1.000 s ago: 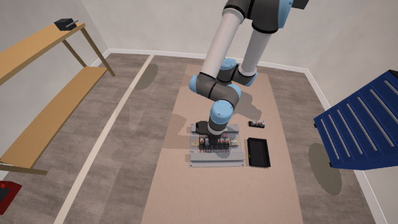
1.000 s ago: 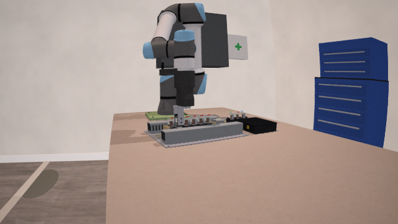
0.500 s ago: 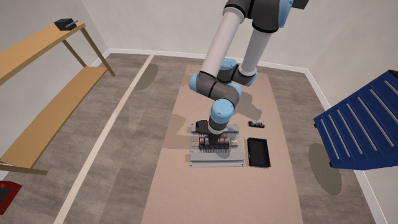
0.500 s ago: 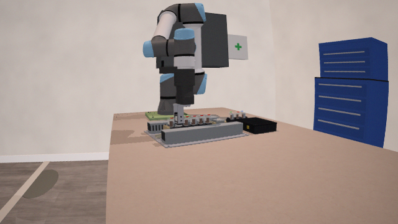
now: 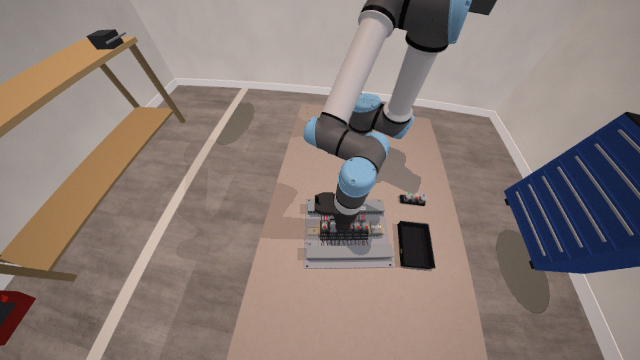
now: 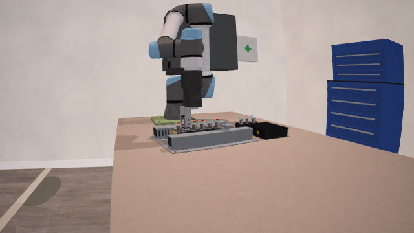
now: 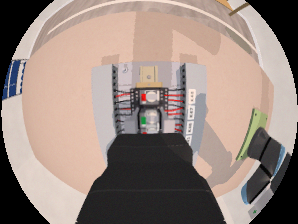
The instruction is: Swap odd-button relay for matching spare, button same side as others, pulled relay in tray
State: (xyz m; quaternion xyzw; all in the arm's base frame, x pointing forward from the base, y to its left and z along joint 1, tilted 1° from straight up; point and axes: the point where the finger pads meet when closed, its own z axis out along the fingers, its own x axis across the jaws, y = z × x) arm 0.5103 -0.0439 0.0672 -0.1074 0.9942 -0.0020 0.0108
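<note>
A grey panel (image 5: 350, 260) (image 6: 211, 147) on the table carries a row of relays (image 5: 358, 228) (image 6: 205, 125). My gripper (image 6: 185, 125) (image 7: 149, 115) stands straight down over the left part of the row. It is shut on a relay with a green test button (image 7: 150, 121) (image 6: 185, 129), which is raised out of its socket, above the others. The relay beyond it has a red button (image 7: 150, 96). In the top view the wrist hides the fingers. The spares (image 5: 413, 199) (image 6: 246, 120) stand in a small holder to the right. The black tray (image 5: 415, 245) (image 6: 271, 131) lies beside the panel.
A long grey duct (image 6: 210, 137) runs along the panel's front edge. A green board (image 6: 159, 120) (image 7: 252, 133) lies behind the panel by the arm's base. A blue drawer cabinet (image 5: 580, 200) (image 6: 365, 94) stands right of the table, and a wooden shelf (image 5: 65, 150) stands far left.
</note>
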